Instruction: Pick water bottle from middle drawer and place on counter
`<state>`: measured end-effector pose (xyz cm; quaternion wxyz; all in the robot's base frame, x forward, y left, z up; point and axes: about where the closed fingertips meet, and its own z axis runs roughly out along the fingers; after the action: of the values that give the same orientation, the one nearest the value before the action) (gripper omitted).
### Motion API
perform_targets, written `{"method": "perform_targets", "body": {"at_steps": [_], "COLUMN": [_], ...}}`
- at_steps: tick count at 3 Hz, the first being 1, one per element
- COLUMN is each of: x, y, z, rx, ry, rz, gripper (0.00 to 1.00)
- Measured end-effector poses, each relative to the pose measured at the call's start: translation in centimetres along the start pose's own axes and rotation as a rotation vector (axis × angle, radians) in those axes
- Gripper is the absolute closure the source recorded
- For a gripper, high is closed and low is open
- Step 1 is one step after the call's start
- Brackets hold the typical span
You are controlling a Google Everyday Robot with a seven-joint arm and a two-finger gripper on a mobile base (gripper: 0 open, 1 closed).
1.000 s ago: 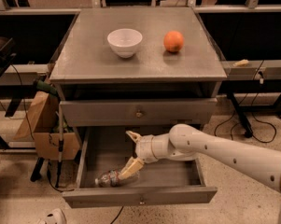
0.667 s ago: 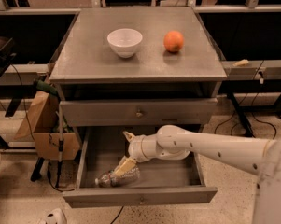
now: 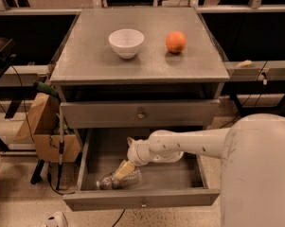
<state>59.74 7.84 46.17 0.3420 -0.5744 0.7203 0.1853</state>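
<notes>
The water bottle [image 3: 114,181] lies on its side in the front left of the open middle drawer [image 3: 142,198], cap pointing left. My gripper [image 3: 124,157] is inside the drawer, directly above the bottle. It is open: one tan finger [image 3: 123,170] rests on the bottle's upper right end and the other points up toward the drawer's back. The bottle lies on the drawer floor, unheld. The grey counter [image 3: 146,63] tops the cabinet above.
A white bowl [image 3: 126,42] and an orange [image 3: 175,41] stand on the counter's front half. The closed upper drawer front [image 3: 141,113] overhangs the open drawer. My white arm [image 3: 255,169] fills the lower right. A cardboard box [image 3: 42,126] stands left of the cabinet.
My gripper has moved left and down in the drawer, bringing its lower finger onto the bottle. The arm now fills more of the right side. The bottle has not moved.
</notes>
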Motion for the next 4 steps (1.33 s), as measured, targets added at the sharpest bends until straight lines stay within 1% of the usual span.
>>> {"method": "perform_targets", "body": {"at_steps": [1,2,3,4], "x": [1.9,3.0,3.7,4.4], "y": [0.4,1.2,2.3,3.5], "z": [1.5,2.8,3.5,4.1], "rx": [-0.006,-0.034,-0.064,-0.097], "ry": [0.011,-0.026,-0.085,-0.123], "rz": [0.000,-0.049,-0.123,-0.184], "gripper": [0.00,0.00,0.00,0.00]}}
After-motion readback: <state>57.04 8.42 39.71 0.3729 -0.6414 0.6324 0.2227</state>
